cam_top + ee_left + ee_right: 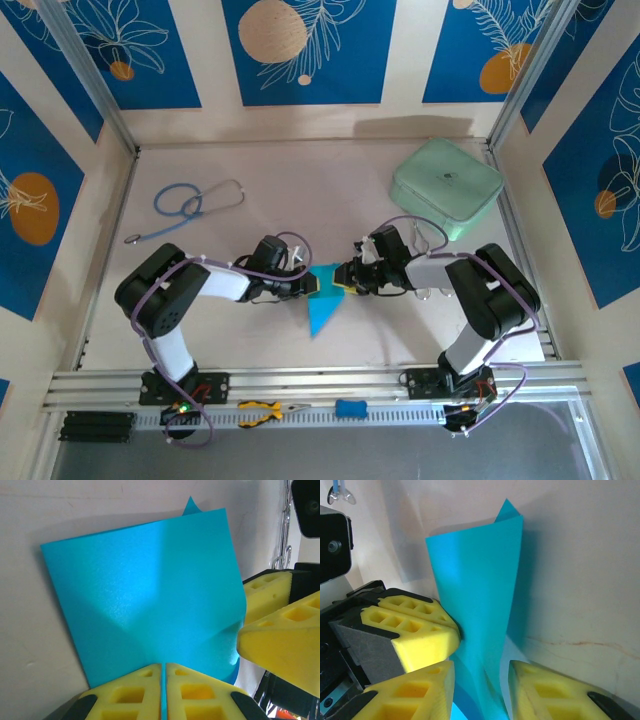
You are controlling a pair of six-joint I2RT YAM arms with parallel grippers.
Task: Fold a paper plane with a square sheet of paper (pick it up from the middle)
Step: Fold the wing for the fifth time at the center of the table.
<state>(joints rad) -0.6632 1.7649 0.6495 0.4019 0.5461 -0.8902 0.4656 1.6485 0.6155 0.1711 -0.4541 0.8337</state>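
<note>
Mid-frame, the square sheet of paper [322,303] sits long-axis top-to-bottom between both arms, pinched by the left claw [163,670], its frame-right edge inside the spread right claw [481,682].

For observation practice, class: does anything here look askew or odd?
The blue sheet bows instead of lying flat, pinched edge-on in the shut left end effector; a misaligned corner pokes out behind its far edge.

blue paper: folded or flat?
Folded: the square sheet of paper is doubled, a back layer's corner poking past its top edge; left fingers pinch it.
</note>
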